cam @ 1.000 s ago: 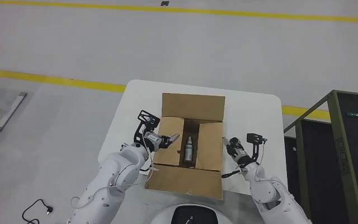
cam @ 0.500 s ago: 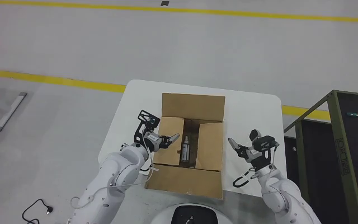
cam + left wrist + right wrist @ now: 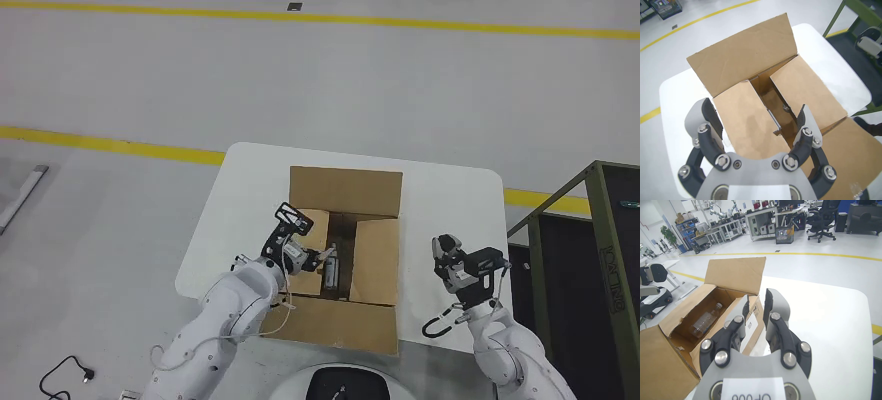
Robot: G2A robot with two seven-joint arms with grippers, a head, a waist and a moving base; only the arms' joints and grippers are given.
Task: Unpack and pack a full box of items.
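A pale grey workshop floor crossed by yellow painted lines [image 3: 110, 145] surrounds a white, round-cornered table [image 3: 450, 200], with a green metal frame [image 3: 575, 195] standing off its right edge. A brown cardboard box [image 3: 345, 188] with its flaps open sits mid-table, its far flap standing up towards the far edge. Since half a second ago the left gripper [image 3: 322, 258] has travelled from over the left inner flap to the slot between the two inner flaps, while the right gripper [image 3: 440, 250], then spread beside the box, has turned upward near the table's right edge and drawn its fingers in. The clear plastic bottle with a white cap [image 3: 335, 268] lies where it lay, on the box floor. The left wrist view has the left gripper [image 3: 755, 106] spread wide and holding nothing above the slot, where the bottle is hard to make out: a small greyish round shape shows under the edge of the right inner flap. The right wrist view looks in from the box's right side, so the bottle [image 3: 705, 321] shows on its side, cap towards the far end, a pale label along its body. There the right gripper [image 3: 758, 296] keeps a narrow gap with nothing in it, above the bare table just beside the box wall. From above, the inner flaps and the left gripper cover part of the bottle.
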